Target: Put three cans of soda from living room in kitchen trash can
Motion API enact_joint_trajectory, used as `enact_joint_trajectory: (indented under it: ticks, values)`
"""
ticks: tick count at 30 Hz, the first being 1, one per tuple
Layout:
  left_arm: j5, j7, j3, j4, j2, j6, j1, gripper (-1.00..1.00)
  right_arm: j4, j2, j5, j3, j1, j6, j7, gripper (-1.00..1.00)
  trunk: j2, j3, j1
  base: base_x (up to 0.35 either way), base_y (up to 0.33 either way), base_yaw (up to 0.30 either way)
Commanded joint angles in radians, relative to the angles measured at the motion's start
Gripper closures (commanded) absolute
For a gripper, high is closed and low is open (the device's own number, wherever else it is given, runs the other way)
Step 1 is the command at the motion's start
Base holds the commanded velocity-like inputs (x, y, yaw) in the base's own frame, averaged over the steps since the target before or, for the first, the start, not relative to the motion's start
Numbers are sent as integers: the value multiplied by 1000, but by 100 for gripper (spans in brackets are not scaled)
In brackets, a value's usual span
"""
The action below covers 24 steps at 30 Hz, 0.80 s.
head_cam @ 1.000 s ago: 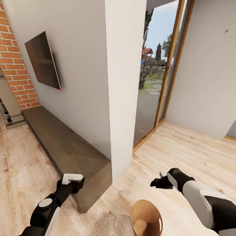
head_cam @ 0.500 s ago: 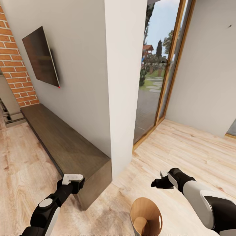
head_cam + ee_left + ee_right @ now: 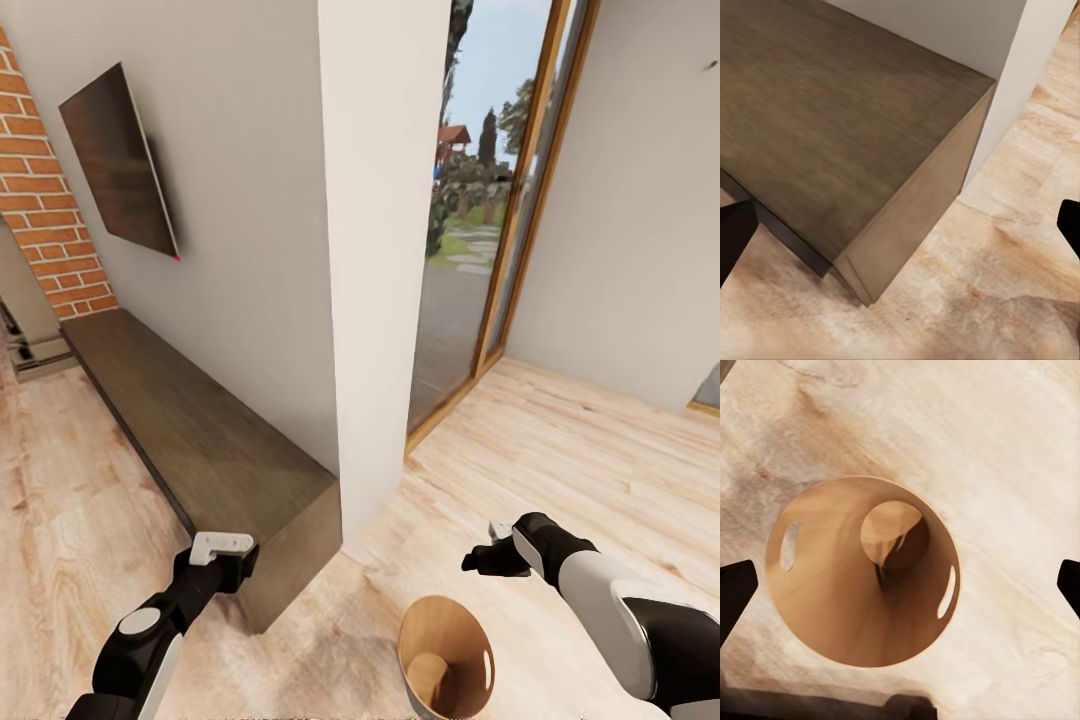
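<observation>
Pale plank flooring ran under a brick fireplace (image 3: 45,190) at far left, a wall TV (image 3: 120,175) and a long dark wooden bench (image 3: 200,440) below it. Over the bench's near corner hovered the left gripper (image 3: 222,548), its fingers spread wide and empty. A white pillar (image 3: 385,250) divided the room from a glass door (image 3: 490,200) further right. Low and just right of centre stood the tash can (image 3: 478,640), upright on the floor, with nothing visible inside it. Above it hung the right gripper (image 3: 488,548), likewise wide open and holding nothing. The bin looked light, stiff and thin-walled, likely easy to tip; its rim or the side slots (image 3: 946,592) seemed the natural hold.
</observation>
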Motion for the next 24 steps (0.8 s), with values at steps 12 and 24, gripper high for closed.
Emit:
enact_joint_trajectory:
  ticks: [12, 24]
  values:
    - [4, 2, 4, 61, 0, -59, 10, -100, 0, 0, -1, 0, 0, 0, 1, -100, 0, -19, 0, 0, 0, 0]
    - [4, 0, 2, 189, 0, -184, 14, -100, 0, 3, -3, 0, 0, 0, 0, -100, -28, -46, 15, 0, 0, 0]
